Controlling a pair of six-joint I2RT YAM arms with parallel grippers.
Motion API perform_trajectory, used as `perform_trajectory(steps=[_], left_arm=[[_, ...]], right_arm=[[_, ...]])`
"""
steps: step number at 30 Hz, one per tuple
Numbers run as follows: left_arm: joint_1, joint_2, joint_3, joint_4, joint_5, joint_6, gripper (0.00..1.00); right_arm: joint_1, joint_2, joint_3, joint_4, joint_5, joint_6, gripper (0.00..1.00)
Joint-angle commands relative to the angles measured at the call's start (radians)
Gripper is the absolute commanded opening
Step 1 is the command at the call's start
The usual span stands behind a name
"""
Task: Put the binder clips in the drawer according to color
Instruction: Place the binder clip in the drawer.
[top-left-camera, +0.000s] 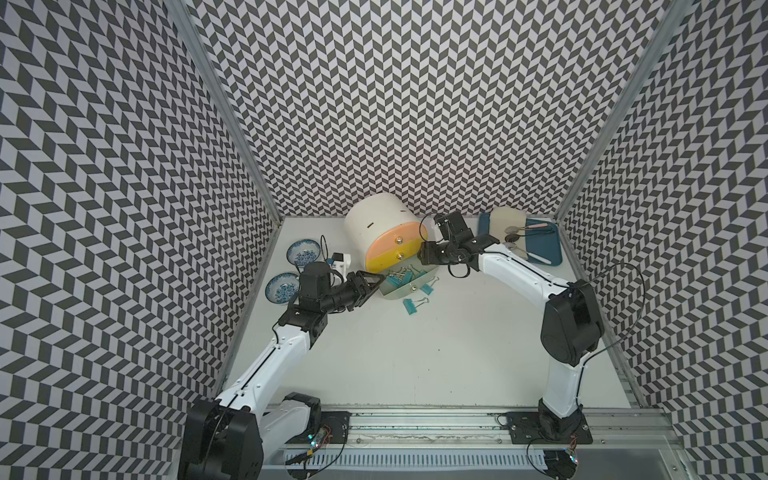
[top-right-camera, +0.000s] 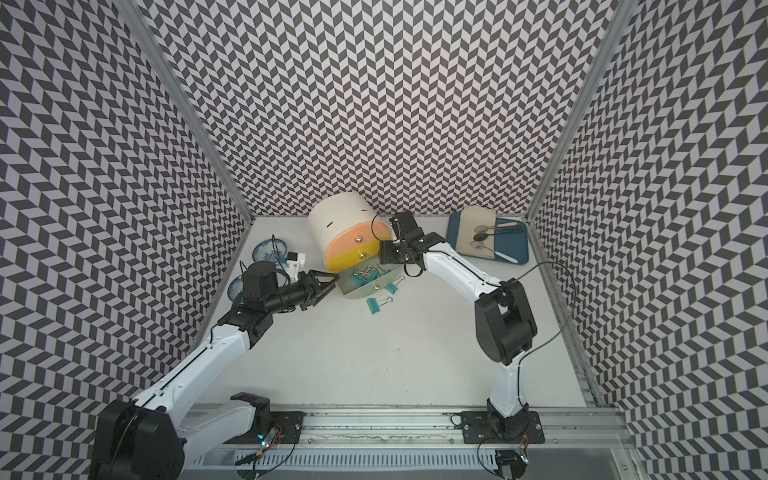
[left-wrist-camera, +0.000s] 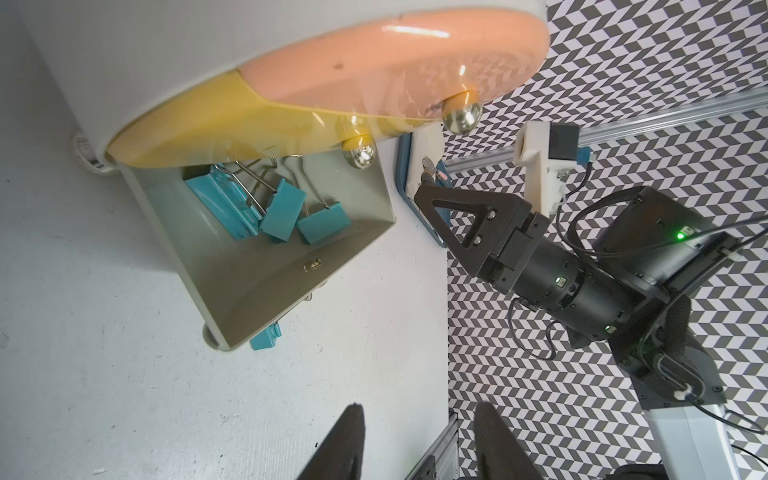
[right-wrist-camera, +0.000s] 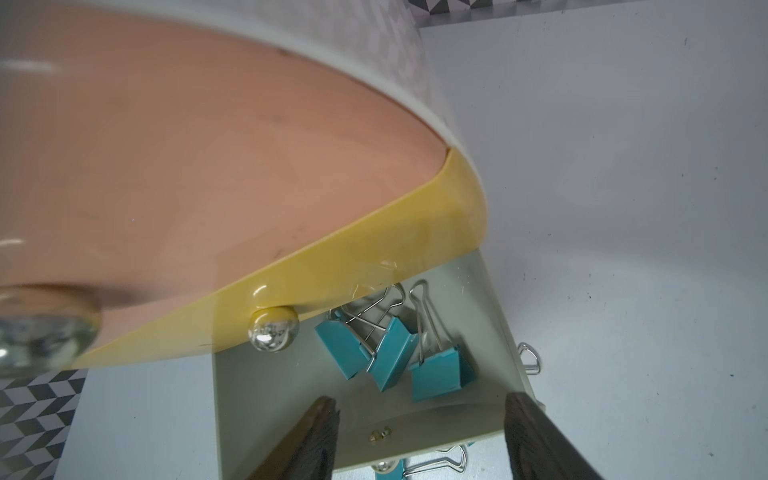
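Stowed clips (left-wrist-camera: 266, 203): teal, heaped inside the pulled-out grey-green drawer (left-wrist-camera: 249, 291), toward its back.
Loose clips (top-left-camera: 412, 306): teal, on the table just past the drawer's front; long axis roughly along that front.
Left gripper (left-wrist-camera: 417, 411): beside the drawer on my left, jaws part open, empty.
Right gripper (right-wrist-camera: 422, 409): over the drawer, jaws wide, empty; I judge it slightly nearer the loose ones.
Views: only the top views show the loose ones whole, and the wrist views show the heap.
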Motion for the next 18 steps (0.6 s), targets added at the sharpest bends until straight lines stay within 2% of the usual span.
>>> perform_trajectory(steps=[1, 4, 6, 14, 18], left_arm=[[-0.002, -0.007, 0.035, 0.003, 0.018, 0.027, 0.47], [0.004, -0.018, 0.039, -0.012, 0.016, 0.033, 0.47], [0.01, -0.029, 0.038, -0.019, 0.016, 0.037, 0.47], [0.051, -0.065, 0.025, -0.054, 0.03, 0.052, 0.47], [0.064, -0.071, 0.021, -0.068, 0.038, 0.059, 0.46]], right_arm=[[-0.005, 0.01, 0.028, 0.031, 0.002, -0.003, 0.68], [-0.015, -0.011, 0.009, 0.039, 0.011, 0.006, 0.68], [-0.037, -0.035, -0.028, 0.062, -0.013, 0.025, 0.64], [-0.184, -0.144, -0.285, 0.257, -0.21, 0.151, 0.29], [-0.222, -0.131, -0.35, 0.321, -0.299, 0.193, 0.03]])
